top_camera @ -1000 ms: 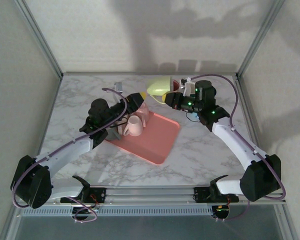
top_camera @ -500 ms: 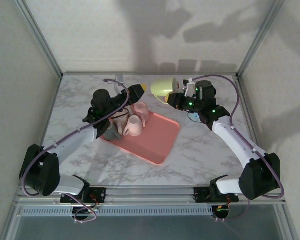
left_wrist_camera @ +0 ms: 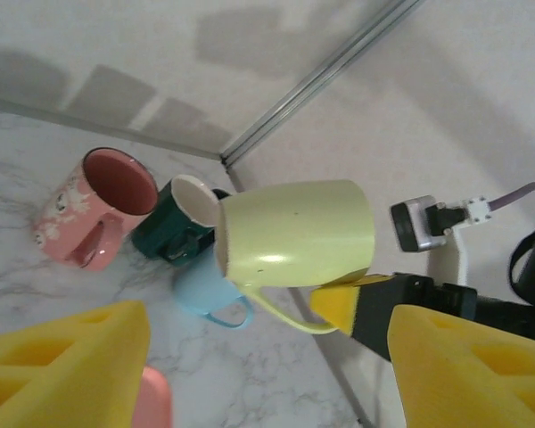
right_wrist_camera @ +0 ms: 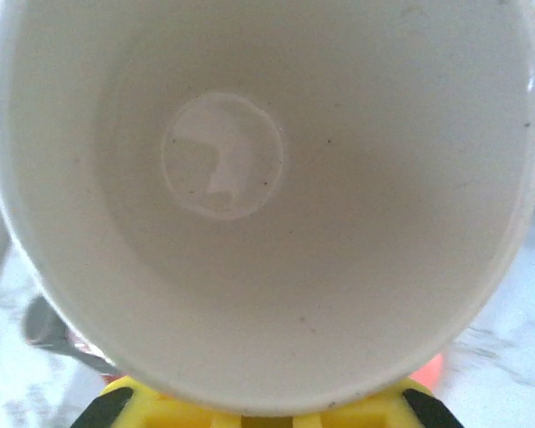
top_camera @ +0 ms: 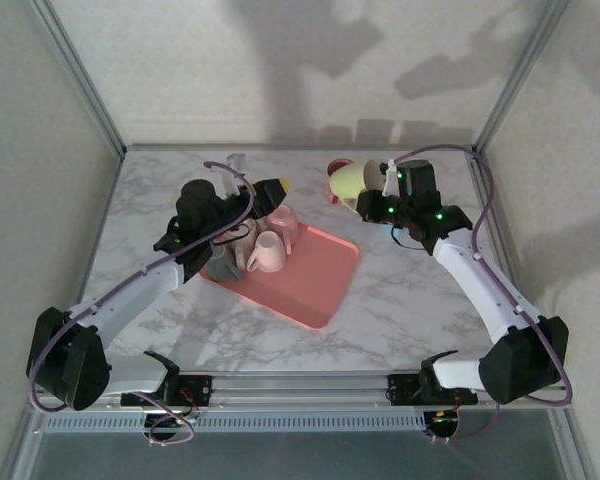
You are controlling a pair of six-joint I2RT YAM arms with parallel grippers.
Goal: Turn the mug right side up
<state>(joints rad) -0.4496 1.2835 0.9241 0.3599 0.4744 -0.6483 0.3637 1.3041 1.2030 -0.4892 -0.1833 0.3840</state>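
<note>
Saw a pink tray (top_camera: 315, 290) lying left of centre on the marble table (top_camera: 400, 300), carrying three pale pink mugs (top_camera: 270, 250) close together and a dark grey mug (top_camera: 220, 266) at its left edge. Could not make out the insides of those four from above.

Picked out three loose mugs at the far side of the table, off the tray: a pink flowered mug (left_wrist_camera: 71, 209) with a dark red inside, a dark green mug (left_wrist_camera: 160, 236) with a white inside, and a light blue mug (left_wrist_camera: 201, 294) partly hidden behind the task's mug.

Found the yellow-green mug (left_wrist_camera: 294, 232) at the far right-centre of the table, just beside those loose mugs, well apart from the tray and seemingly raised off the marble. Looked straight into its mouth from the right wrist: plain white walls down to a round glossy bottom. Judged it to be on its side, long axis roughly level, mouth turned toward the right arm's wrist, base toward the loose mugs, handle slung underneath.

Saw the right gripper (right_wrist_camera: 267, 412) almost fully closed, pinching the yellow-green mug by its handle with a yellow pad (left_wrist_camera: 343, 303) under the wall.

Saw the left gripper (left_wrist_camera: 267, 366) spread wide, holding nothing, hanging over the far edge of the tray next to the pale pink mugs and apart from the yellow-green mug.
</note>
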